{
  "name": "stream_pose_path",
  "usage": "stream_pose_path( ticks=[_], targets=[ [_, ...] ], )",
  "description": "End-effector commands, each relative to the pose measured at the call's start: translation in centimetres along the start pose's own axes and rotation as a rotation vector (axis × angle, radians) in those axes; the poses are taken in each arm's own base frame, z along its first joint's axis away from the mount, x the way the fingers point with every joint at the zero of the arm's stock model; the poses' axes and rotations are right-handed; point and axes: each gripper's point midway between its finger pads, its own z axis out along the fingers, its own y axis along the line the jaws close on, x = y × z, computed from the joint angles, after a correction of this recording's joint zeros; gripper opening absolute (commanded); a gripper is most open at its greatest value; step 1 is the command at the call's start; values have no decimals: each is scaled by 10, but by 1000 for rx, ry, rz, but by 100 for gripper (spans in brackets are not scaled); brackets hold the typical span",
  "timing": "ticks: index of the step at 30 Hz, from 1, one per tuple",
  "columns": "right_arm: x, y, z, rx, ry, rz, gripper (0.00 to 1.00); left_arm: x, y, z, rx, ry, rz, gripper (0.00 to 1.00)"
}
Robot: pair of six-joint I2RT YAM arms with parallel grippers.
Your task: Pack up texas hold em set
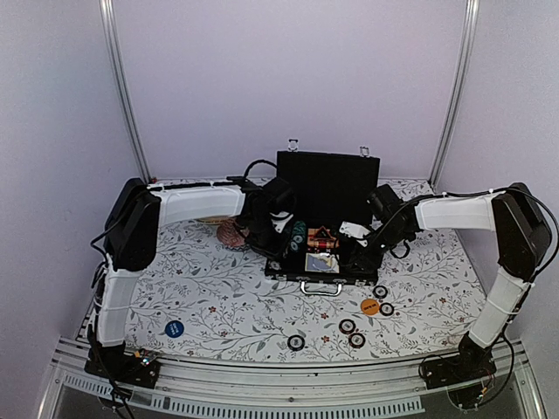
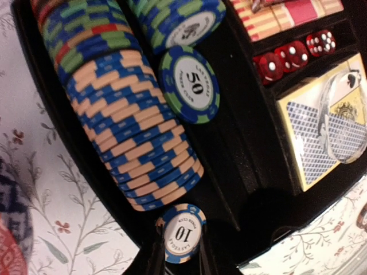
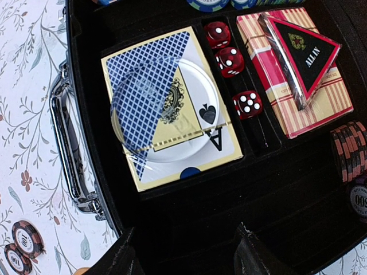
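Observation:
The black briefcase (image 1: pixel 327 185) stands open at the table's middle back, lid up. My left gripper (image 1: pixel 284 237) is over its left side, opening at a blue "10" chip (image 2: pixel 182 233) just below a row of blue-and-tan chips (image 2: pixel 135 137); a "50" chip (image 2: pixel 189 84) lies flat beside the row. My right gripper (image 1: pixel 359 254) is open and empty over bare black slots (image 3: pixel 189 220) in the case's right part. The right wrist view shows a blue card deck (image 3: pixel 172 109), red dice (image 3: pixel 229 60), and a red "ALL IN" triangle (image 3: pixel 304 51) on a red deck (image 3: pixel 287 106).
Several loose chips (image 1: pixel 348 326) lie on the floral cloth in front of the case, with an orange disc (image 1: pixel 370 306) and a blue disc (image 1: pixel 174 328). A pink-red woven ball (image 1: pixel 231 234) sits left of the case. The silver handle (image 3: pixel 69 149) faces the front.

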Motion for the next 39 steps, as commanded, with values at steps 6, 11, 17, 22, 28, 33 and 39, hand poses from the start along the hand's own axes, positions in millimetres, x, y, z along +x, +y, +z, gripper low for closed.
stream_pose_path(
  ticks=[6,11,17,22,28,33,39],
  targets=[
    [-3,-1,2,-19,-2,0,57,12,28,-12,-273,92,231,55],
    [-3,-1,3,-20,0,-1,57,17,25,1,-244,125,254,54],
    [0,0,5,-24,9,1,57,26,31,19,-267,181,298,52],
    [1,0,6,-26,14,1,57,31,54,30,-401,237,358,52],
    [4,0,9,-31,24,0,57,17,75,29,-549,204,416,52],
    [5,0,12,-36,32,1,57,-11,77,15,-614,89,425,52],
    [7,0,13,-39,37,4,57,-38,63,7,-572,-55,427,53]
  ],
)
